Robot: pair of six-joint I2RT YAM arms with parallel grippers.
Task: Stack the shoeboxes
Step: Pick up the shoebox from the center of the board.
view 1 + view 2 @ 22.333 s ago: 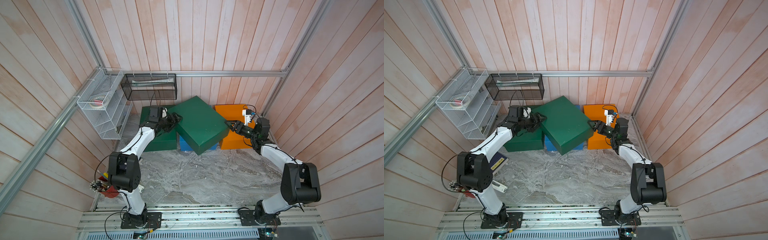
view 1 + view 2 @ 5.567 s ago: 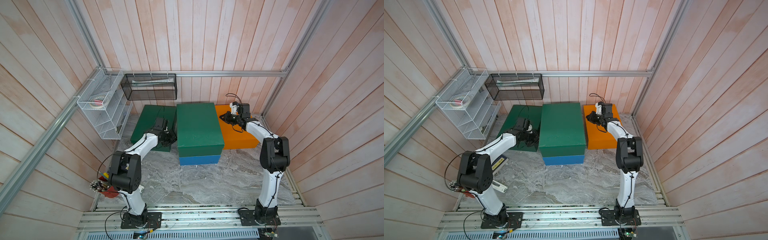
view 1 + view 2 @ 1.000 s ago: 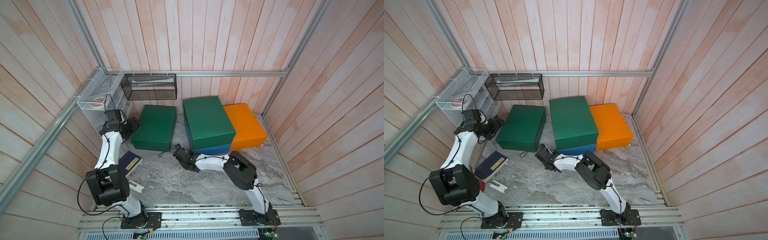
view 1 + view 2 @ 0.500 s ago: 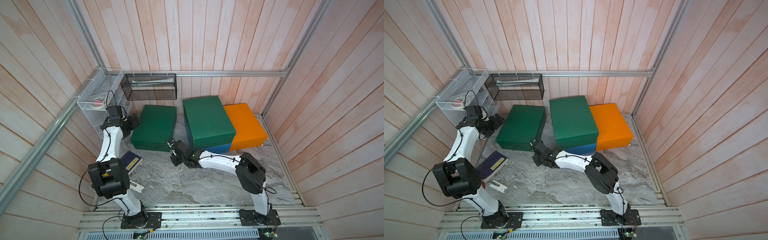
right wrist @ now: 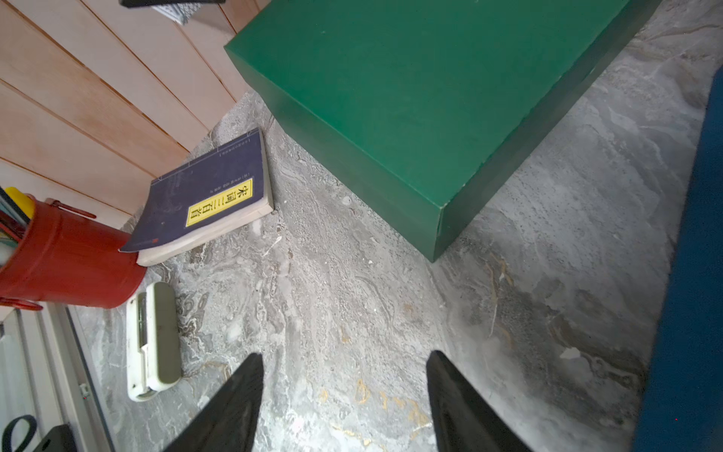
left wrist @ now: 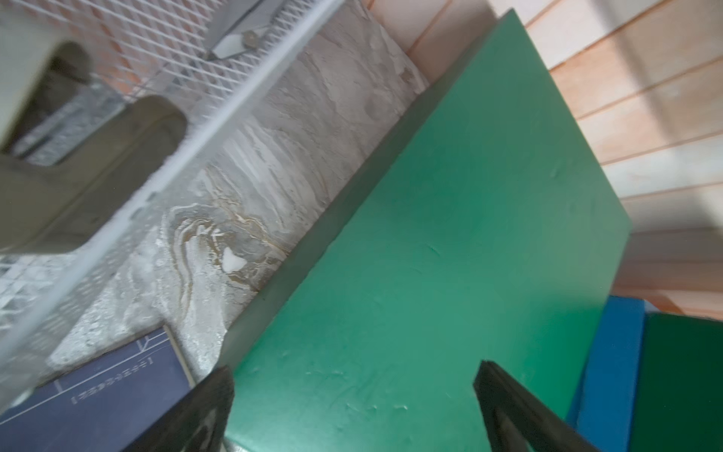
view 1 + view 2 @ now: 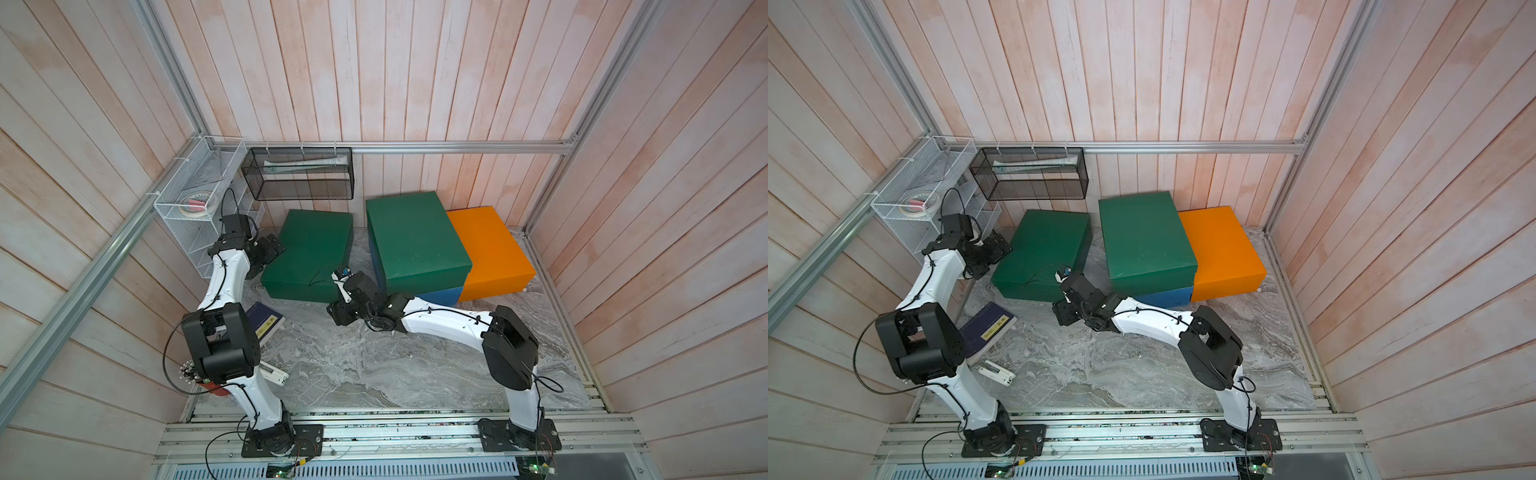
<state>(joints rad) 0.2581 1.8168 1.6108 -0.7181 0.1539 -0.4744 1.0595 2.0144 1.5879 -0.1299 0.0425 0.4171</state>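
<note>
Right gripper [image 5: 344,354]: jaws apart, empty, low beside near right corner of lone green shoebox [image 7: 309,253]. Left gripper [image 6: 352,370]: spread wide, empty, at its left edge. Far right: second green shoebox [image 7: 415,237] on blue shoebox [image 7: 442,296], orange shoebox [image 7: 490,249] alongside.

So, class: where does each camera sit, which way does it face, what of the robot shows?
Both top views: high overhead, looking down on the table; left arm, right arm whole.
Left wrist: looks across the lone green shoebox; open left pincer.
Right wrist: looks over table, book; open right pincer.
Shared: that shoebox, in every view.
</note>
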